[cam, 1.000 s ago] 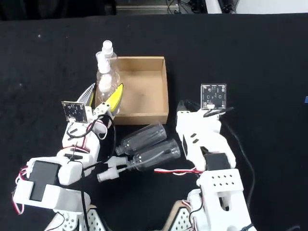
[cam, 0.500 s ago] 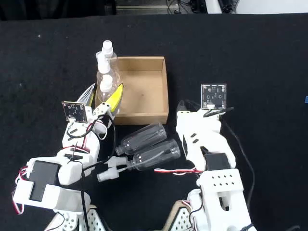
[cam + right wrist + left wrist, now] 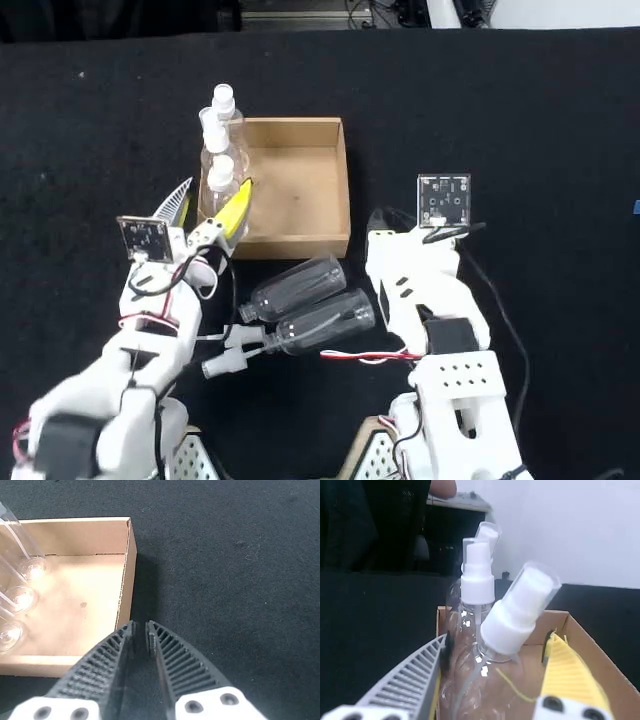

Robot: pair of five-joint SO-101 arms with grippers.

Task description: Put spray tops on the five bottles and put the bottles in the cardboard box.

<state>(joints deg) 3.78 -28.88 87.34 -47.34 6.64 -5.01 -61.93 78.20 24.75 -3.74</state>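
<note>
Bottles (image 3: 222, 150) were stood inside the cardboard box (image 3: 300, 243), the nearest flanked by released left fingers (image 3: 238, 205), right fingers (image 3: 100, 665) clenched.

The high camera looks down at a slant over the black counter (image 3: 520, 120). Both wrist cameras sit low and close, the left facing far, the right facing down; all share the brown cardboard box (image 3: 300, 200).

Black cloth tabletop (image 3: 520, 120) — plain white wall (image 3: 585, 530) behind.
</note>
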